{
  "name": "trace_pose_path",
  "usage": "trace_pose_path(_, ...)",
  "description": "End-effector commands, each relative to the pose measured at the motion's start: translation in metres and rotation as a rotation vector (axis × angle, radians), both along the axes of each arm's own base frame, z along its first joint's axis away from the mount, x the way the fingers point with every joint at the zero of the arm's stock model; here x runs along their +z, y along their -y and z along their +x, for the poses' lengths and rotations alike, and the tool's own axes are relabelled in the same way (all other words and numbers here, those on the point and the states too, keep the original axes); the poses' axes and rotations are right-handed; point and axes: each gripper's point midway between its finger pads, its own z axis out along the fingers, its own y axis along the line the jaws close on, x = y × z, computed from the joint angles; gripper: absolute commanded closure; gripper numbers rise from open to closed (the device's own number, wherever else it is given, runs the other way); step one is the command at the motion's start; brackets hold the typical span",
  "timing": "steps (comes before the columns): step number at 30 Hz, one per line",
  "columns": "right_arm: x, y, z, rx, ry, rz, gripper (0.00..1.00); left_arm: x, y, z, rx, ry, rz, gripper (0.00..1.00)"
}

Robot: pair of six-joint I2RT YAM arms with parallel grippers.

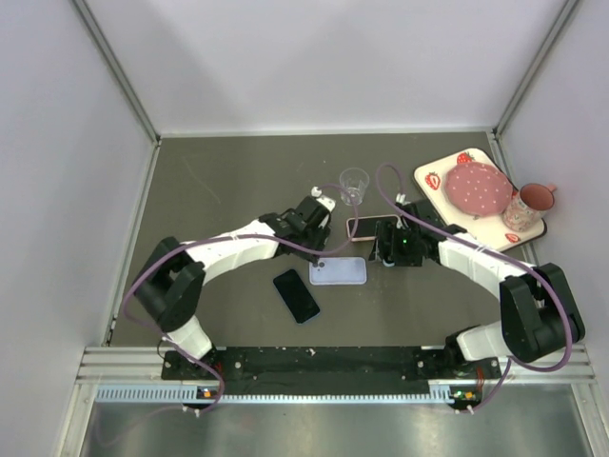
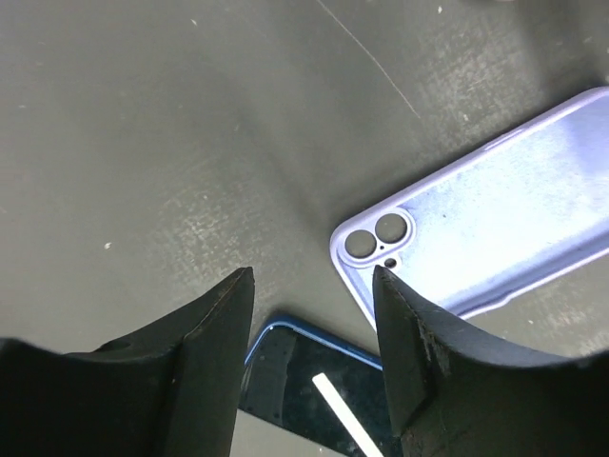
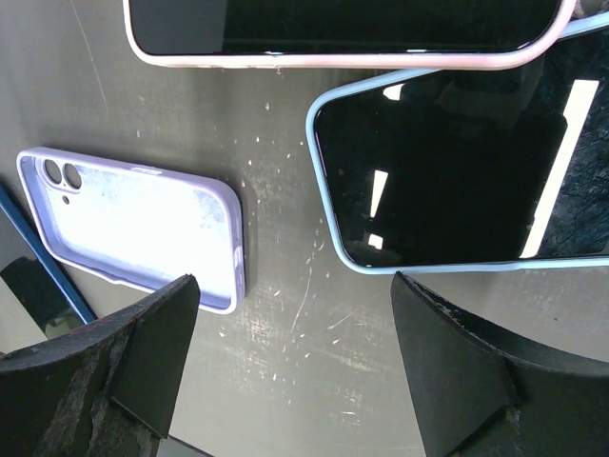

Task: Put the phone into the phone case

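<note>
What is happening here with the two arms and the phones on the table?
Two robot arms are set to fit a phone into the empty lavender phone case, which lies on the table. Nothing is held yet. The left gripper hovers, fingers open, over the case's camera corner and a blue-edged dark phone. The right gripper hovers open over a pink-edged phone and a light-blue-edged phone.

lilac phone case (image 1: 338,272), blue-edged black phone (image 1: 296,295)
</note>
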Motion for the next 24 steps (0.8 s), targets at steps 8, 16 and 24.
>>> trace_pose_path(8, 0.029, -0.033, 0.002, 0.086, 0.088, 0.037, 0.13, 0.043, -0.032, 0.016, 0.107, 0.057, -0.278, 0.41)
trace_pose_path(16, 0.040, -0.051, -0.006, 0.141, 0.118, 0.059, 0.06, 0.037, -0.065, 0.003, 0.165, -0.078, -0.584, 0.41)
trace_pose_path(24, 0.051, -0.064, -0.013, 0.178, 0.147, 0.085, 0.01, 0.021, -0.085, -0.005, 0.242, -0.203, -0.737, 0.43)
